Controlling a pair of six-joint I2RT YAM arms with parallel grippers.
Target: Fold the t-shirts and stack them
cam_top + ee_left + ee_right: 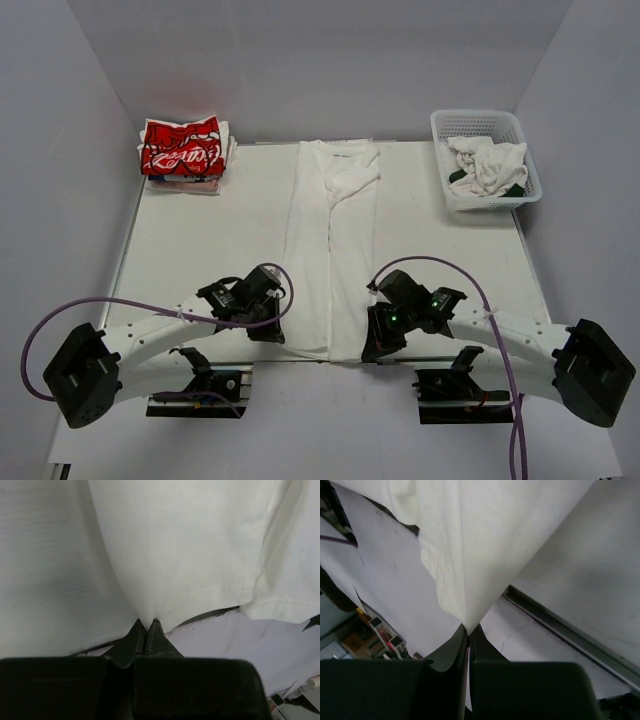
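Your left fingers [136,636] and right fingers [454,647] each pinch a near-hem corner of the white t-shirt [330,250], a long strip down the worktop's [200,240] middle. Next, likely, carry both corners evenly toward the far edge, halving it.

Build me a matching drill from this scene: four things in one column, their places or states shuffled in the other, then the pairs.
1. red t-shirt
2. long white t-shirt
3. basket
4. left claw

A. far right corner
B. shut on the near hem
C. far left corner
D. stretched down the middle

Pairs: 1-C, 2-D, 3-A, 4-B
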